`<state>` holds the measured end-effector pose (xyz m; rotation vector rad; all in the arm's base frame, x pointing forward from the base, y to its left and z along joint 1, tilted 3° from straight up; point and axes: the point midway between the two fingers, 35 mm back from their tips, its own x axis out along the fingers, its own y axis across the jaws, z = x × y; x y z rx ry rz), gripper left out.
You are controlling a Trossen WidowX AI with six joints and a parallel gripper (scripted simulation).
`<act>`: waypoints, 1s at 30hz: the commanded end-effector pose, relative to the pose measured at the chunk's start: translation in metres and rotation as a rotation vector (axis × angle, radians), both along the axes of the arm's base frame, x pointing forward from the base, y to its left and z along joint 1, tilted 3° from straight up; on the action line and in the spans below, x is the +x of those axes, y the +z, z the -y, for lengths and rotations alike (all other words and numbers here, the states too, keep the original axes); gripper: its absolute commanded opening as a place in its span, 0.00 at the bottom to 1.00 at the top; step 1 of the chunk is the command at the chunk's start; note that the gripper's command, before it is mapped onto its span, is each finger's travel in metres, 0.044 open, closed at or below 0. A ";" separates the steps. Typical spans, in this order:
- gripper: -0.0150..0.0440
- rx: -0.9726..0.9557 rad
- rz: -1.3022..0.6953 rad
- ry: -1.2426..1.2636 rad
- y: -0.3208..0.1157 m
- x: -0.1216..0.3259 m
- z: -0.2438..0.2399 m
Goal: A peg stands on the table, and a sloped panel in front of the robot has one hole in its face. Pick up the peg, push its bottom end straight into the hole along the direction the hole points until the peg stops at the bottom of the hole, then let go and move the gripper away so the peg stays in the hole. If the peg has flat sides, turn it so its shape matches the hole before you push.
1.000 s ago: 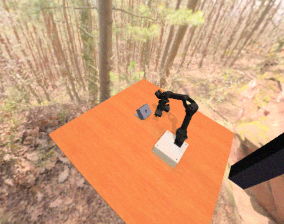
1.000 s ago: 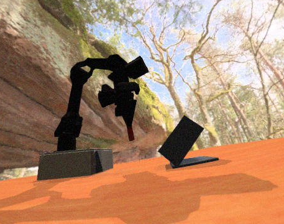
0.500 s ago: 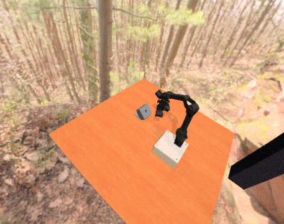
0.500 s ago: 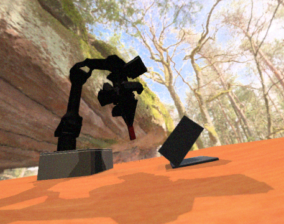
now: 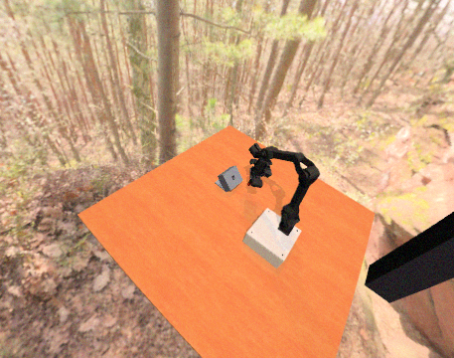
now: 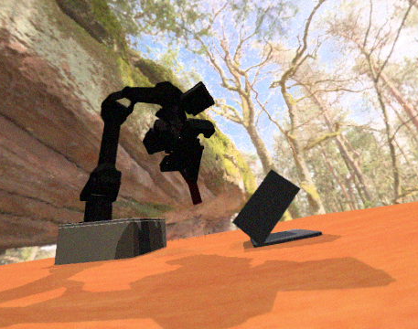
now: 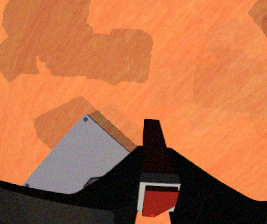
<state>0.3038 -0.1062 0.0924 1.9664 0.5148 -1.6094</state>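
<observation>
The red peg (image 6: 197, 195) (image 7: 160, 202) is held in my gripper (image 6: 191, 178) (image 7: 153, 153), which is shut on it. In the exterior view the peg points down and slightly tilted, in the air above the table. The sloped panel (image 5: 231, 179) (image 6: 268, 206) (image 7: 78, 160) is grey. Its hole (image 5: 233, 177) shows as a small dark spot in the top view. The gripper is beside the panel on the robot's side and higher, with a gap between peg and panel. In the wrist view my gripper hides part of the panel, including most of the hole area.
The orange table (image 5: 187, 235) (image 6: 209, 270) (image 7: 193, 30) carries the arm's pale base block (image 5: 271, 240) (image 6: 103, 243). The panel's flat foot (image 6: 291, 237) rests on the table behind the slope. A dark beam (image 5: 420, 260) juts in at the right of the top view.
</observation>
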 end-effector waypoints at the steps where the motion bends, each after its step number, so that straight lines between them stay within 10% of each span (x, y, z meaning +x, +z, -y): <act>1: 0.25 -0.006 0.007 0.039 0.000 0.000 -0.001; 30: 0.25 -0.082 0.062 0.321 0.003 0.001 -0.002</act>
